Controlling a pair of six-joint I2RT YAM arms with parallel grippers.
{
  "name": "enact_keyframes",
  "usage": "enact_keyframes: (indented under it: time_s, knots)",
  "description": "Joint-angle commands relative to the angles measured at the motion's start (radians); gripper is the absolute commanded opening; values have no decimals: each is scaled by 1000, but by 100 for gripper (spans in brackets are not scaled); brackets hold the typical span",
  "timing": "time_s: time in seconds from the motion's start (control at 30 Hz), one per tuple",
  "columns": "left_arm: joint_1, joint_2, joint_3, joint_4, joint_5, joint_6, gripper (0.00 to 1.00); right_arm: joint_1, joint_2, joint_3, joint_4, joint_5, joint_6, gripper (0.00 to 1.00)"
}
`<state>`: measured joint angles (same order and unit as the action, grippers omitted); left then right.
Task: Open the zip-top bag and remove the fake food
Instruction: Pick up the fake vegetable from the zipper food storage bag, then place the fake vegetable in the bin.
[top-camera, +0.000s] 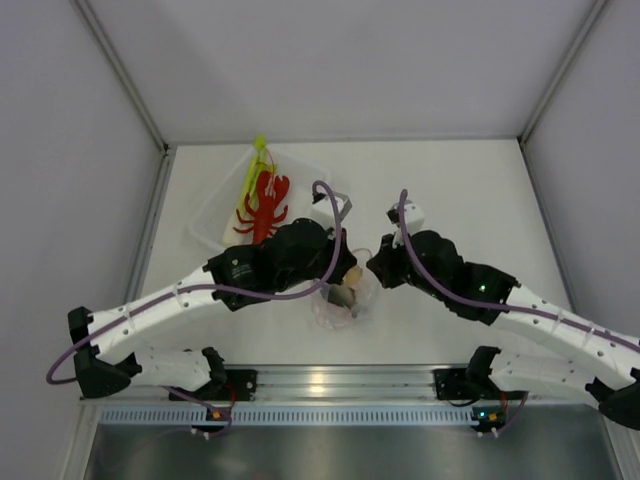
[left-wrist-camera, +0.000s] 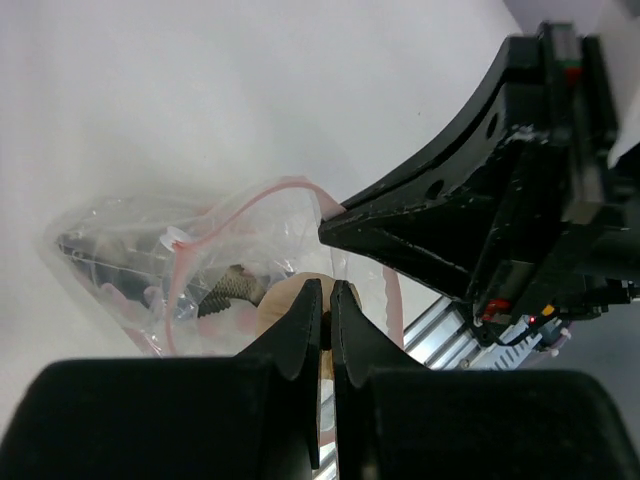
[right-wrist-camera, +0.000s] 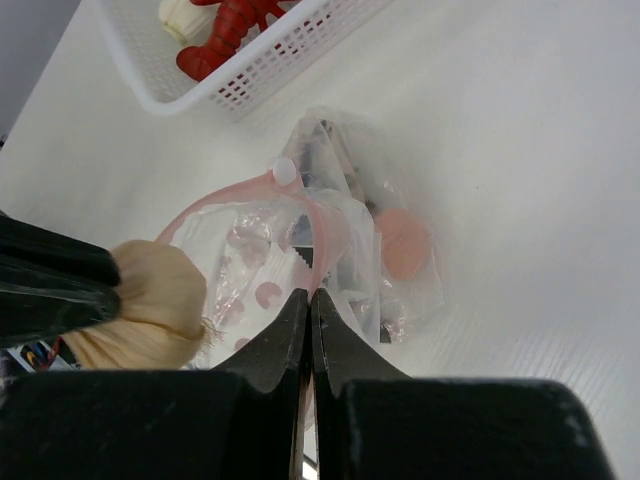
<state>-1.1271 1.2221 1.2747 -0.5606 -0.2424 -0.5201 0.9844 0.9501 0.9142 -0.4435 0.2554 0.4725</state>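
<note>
**Removal of a piece through the held-open mouth.** The bag (top-camera: 348, 300) sits at the centre of the top view, between the two arm ends, its lower part apparently resting on the surface (top-camera: 450, 190). The right jaws are pressed together on the bag's rim beside the zip strip (right-wrist-camera: 235, 188), holding the mouth up and open. The left jaws, nearly closed, are clamped on the narrow end of the beige piece (right-wrist-camera: 150, 300), which hangs at the mouth at the left of the right wrist view. A fish (left-wrist-camera: 232, 288) and a pink disc (right-wrist-camera: 405, 245) lie inside the bag. The lobster (top-camera: 265, 208) and leek (top-camera: 252, 170) lie in the tray (top-camera: 215, 215) at upper left of the top view.

The step in hand is judged to be drawing the beige piece clear of the mouth. To do this well:

- Hold the right pinch fixed, so the mouth neither sags nor closes.
- Draw the left jaws straight out along the opening, away from the strip, so the film does not snag and the bag is not dragged along.
- Only once the piece is clear of the rim, swing it toward the tray.

The grip is on a narrow end, so slow motion guards against slip.
</note>
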Motion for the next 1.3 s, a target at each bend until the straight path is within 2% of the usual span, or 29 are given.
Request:
enact_keyframes:
  time_s: [0.0,0.2,0.23,0.33,0.43,0.47,0.6,0.73,0.77,0.8,0.97,1.13,1.27]
  knots:
    - [-2,-58,49,-13,-98,17,0,-16,24,-21,75,-36,12,0]
    - [-2,-140,69,-12,-254,17,0,-23,62,-40,97,-30,34,0]
    - [-2,-160,66,-12,-340,15,0,-23,64,-44,100,-34,37,0]
    - [6,-188,40,-13,-473,14,0,-23,58,-66,117,-50,48,0]
    - [61,-196,14,-12,-521,28,0,-21,44,-83,127,-62,57,0]
    - [110,-194,-3,-13,-528,31,0,-23,39,-87,126,-70,61,0]
    - [286,-171,-23,-12,-442,40,0,-23,6,-84,109,-68,61,0]
    - [417,-90,-23,-4,-384,48,0,-23,-30,-81,89,-70,61,0]
    - [479,-72,-26,-2,-364,40,0,-23,-43,-78,83,-73,61,0]
    - [515,-55,-29,5,-278,34,0,-21,-51,-78,81,-76,61,0]
    - [706,56,-104,120,-163,0,0,-23,-102,-67,69,-105,64,0]
    - [802,195,-126,168,-69,-32,0,-23,-135,-58,49,-131,64,0]
    - [826,267,-129,177,-64,-54,0,-23,-162,-61,37,-133,64,0]
